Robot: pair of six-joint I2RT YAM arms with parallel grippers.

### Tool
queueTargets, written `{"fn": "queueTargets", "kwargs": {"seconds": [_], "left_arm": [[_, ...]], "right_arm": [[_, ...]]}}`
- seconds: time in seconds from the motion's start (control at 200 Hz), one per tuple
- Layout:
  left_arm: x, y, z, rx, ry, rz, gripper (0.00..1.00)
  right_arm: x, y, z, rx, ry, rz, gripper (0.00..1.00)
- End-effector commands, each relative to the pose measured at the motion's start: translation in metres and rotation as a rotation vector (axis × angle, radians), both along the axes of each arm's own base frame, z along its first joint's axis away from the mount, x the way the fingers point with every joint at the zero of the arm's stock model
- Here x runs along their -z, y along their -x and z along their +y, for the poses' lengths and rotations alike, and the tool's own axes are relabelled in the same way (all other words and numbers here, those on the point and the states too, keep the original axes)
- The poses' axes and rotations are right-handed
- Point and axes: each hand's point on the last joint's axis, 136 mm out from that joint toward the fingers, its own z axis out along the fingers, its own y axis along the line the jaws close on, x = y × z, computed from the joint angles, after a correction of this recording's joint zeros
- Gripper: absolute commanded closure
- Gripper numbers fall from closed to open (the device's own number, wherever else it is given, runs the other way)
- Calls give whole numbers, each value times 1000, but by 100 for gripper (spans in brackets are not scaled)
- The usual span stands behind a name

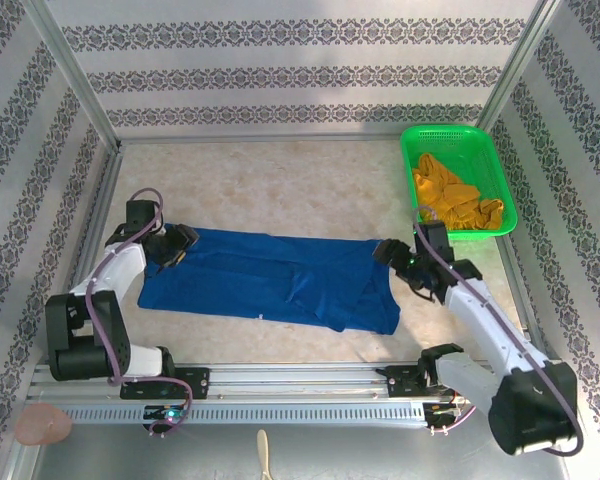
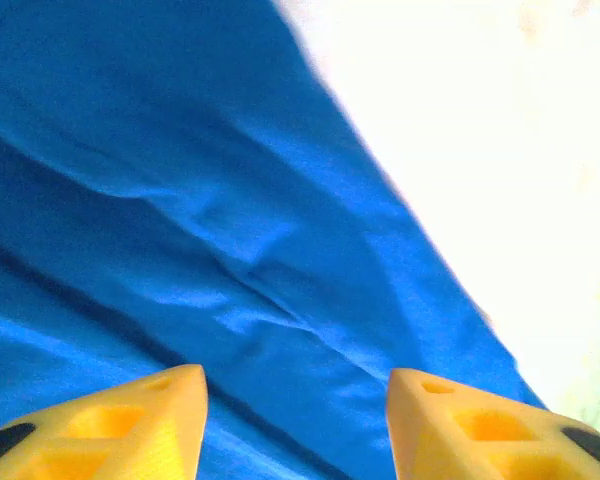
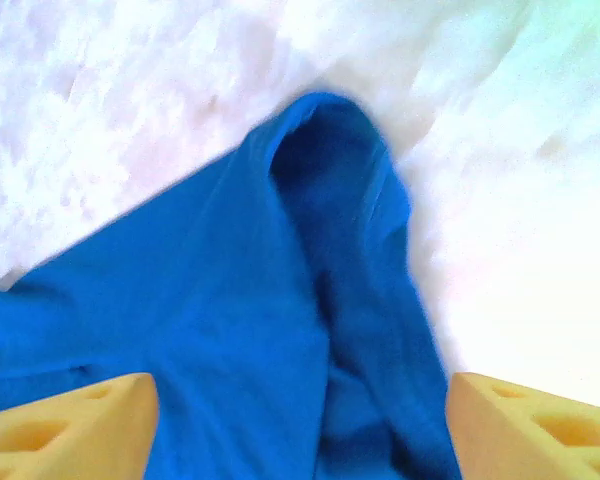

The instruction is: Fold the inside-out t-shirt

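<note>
The royal-blue t-shirt (image 1: 280, 280) lies spread flat and wide across the middle of the table, wrinkled, with a folded flap near its right end. My left gripper (image 1: 180, 245) hovers over the shirt's upper left corner, open, its yellow fingers (image 2: 130, 425) apart above the blue cloth (image 2: 230, 250). Over the shirt's upper right corner stands my right gripper (image 1: 392, 254), open as well, its fingers (image 3: 80, 425) spread wide either side of a bunched fold of the shirt (image 3: 330, 250). Nothing is held by either one.
A green basket (image 1: 500, 185) at the back right holds a mustard yellow-orange garment (image 1: 450, 195). Patterned walls and metal posts close in the table (image 1: 280, 180). A metal rail (image 1: 300, 385) carries the arm bases at the near edge.
</note>
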Motion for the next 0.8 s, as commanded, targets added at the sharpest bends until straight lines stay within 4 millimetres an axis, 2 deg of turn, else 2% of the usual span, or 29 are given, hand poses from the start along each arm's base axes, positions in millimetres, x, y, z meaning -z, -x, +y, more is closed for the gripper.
{"fn": "queueTargets", "kwargs": {"seconds": [0.0,0.13,0.27,0.45,0.61,0.794], "left_arm": [[-19,9,-44,137,79,-28,47],[-31,13,-101,256,95,-65,45],[-36,17,-163,379,100,-91,45],[-21,19,-228,477,122,-81,45],[1,26,-262,534,115,-45,45],[21,32,-278,553,108,-16,45]], "right_arm": [[17,2,-6,-113,61,86,20],[30,-11,8,-209,17,120,19],[43,-12,15,-245,-14,156,19],[60,-2,13,-225,-14,203,20],[75,8,18,-217,-57,245,20],[83,20,23,-218,-78,258,19]]}}
